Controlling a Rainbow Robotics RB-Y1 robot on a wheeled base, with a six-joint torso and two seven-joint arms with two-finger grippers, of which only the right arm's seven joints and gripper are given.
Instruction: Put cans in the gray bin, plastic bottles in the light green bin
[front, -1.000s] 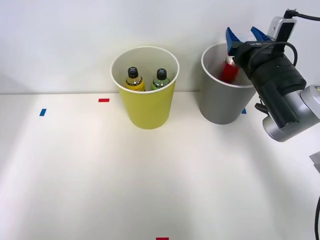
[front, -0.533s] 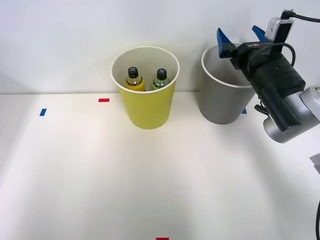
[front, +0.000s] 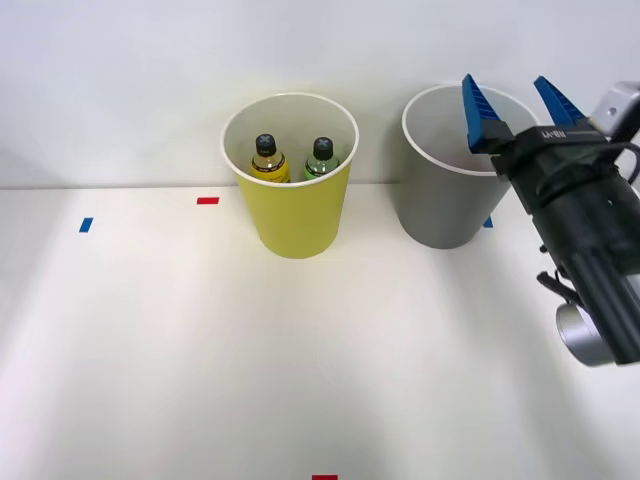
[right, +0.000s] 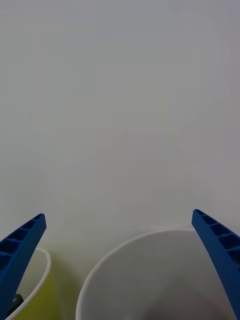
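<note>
Your right gripper (front: 518, 103) hangs released and empty at the gray bin (front: 440, 205), and both plastic bottles (front: 266, 158) stand inside the light green bin (front: 295, 215). The can is hidden, presumably down in the gray bin. With nothing left on the desk (front: 300, 360), sorting looks finished; your next move is simply clearing the arm away.

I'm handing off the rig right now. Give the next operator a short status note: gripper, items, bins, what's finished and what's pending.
Right gripper: open, holding nothing, above the near-right rim of the gray bin.
Yellow bottle and green bottle: both upright inside the light green bin, side by side.
Red can: released over the gray bin a second ago; it is hidden inside now, so confirm it landed.
Done: bottles sorted, can dropped.
Left: nothing on the table to sort; retract the arm.
</note>
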